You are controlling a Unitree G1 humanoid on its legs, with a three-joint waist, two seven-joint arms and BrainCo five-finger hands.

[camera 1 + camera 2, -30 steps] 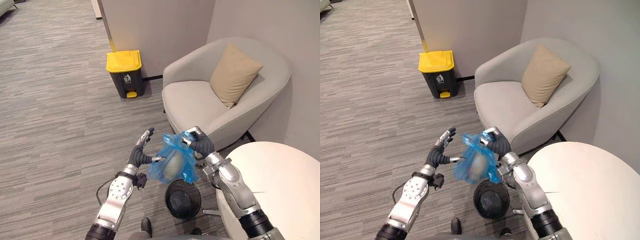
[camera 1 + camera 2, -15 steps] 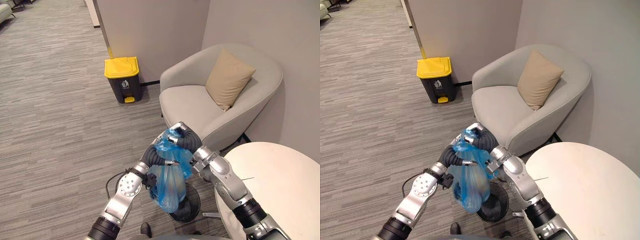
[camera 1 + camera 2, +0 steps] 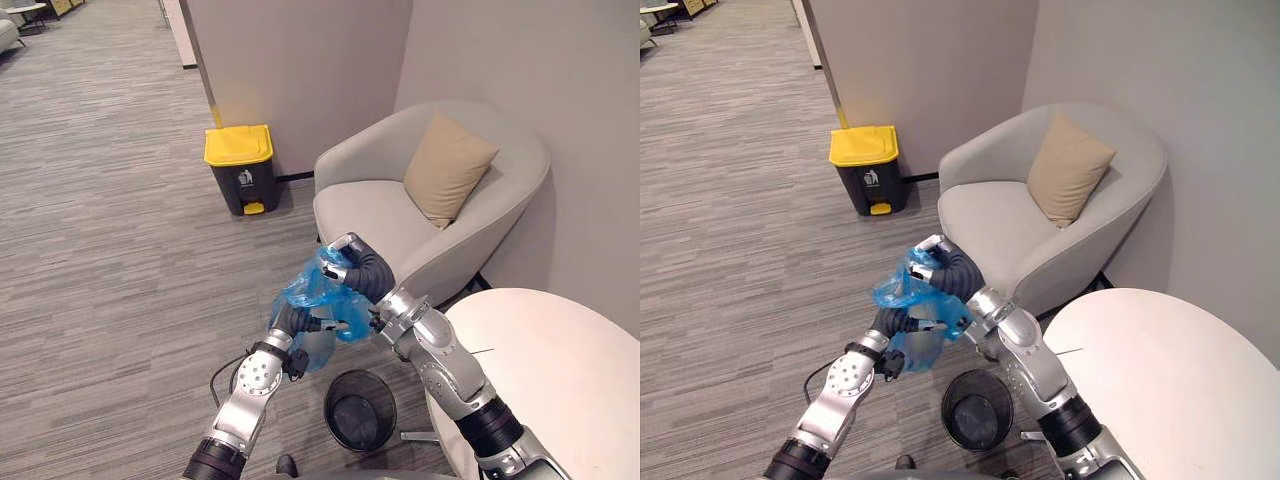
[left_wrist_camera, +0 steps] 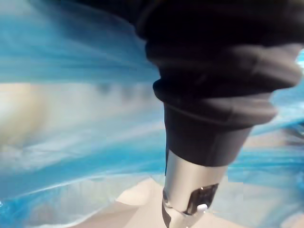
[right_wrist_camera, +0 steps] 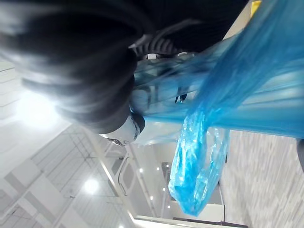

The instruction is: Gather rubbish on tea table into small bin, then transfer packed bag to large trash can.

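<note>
Lifting the blue bag (image 3: 305,292) clear of the small bin (image 3: 328,412), the robot now grips it with both hands in mid-air above the floor (image 3: 100,250), just beside the table's (image 3: 560,370) near edge. The right hand (image 3: 365,272) has its fingers curled round the gathered top of the plastic, and the left hand (image 3: 293,320) is closed on the bag just below it, as far as can be made out through the film. A second ago that left hand stood open beside the bag. Half a second ago the sack hung long from both hands, right over the bin. Now it is bunched up higher and drawn a little to the left, with the bin open below and nothing of the bag touching it. The view has also swung upward, so part of the apparent shift belongs to the camera. Judged from this, the packing stage looks finished and the carry is starting: the yellow-lidded trash can (image 3: 245,182) stands against the wall, well apart across the floor, to the left of the armchair (image 3: 370,215), its lid down.
</note>
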